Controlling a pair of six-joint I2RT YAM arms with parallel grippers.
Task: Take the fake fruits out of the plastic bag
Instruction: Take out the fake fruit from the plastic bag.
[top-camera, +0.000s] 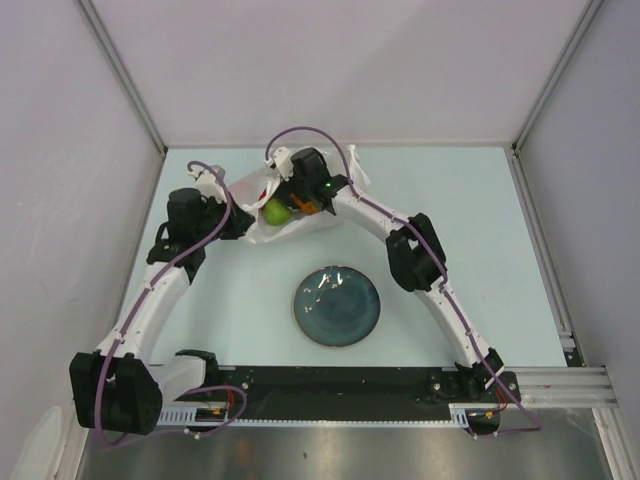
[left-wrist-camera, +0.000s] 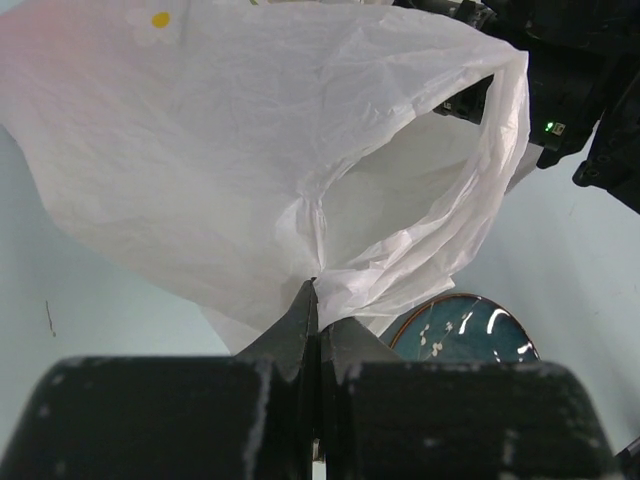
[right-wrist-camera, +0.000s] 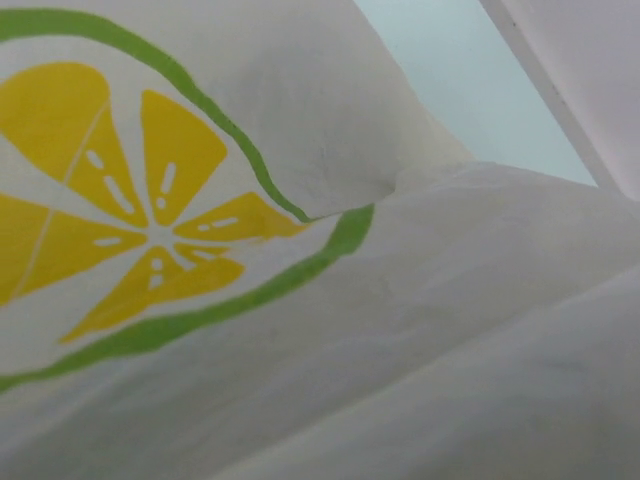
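Left gripper (left-wrist-camera: 317, 300) is pinching the plastic bag (left-wrist-camera: 200, 150) while the right gripper (top-camera: 305, 195) is reaching into its mouth
The left jaws are clamping tight on a gathered fold of the bag's rim. The right gripper's head is sitting inside the opening (its wrist camera is seeing only bag film with a lemon-slice print), and I cannot tell whether its jaws are parted. A green round fruit (top-camera: 276, 211) and an orange piece (top-camera: 313, 208) are lying in the bag just beside it, with the dark blue plate (top-camera: 337, 305) sitting apart, nearer the bases

a pale blue-green tabletop (top-camera: 480, 200) is enclosed on three sides by plain white walls (top-camera: 340, 60) and evenly lit.
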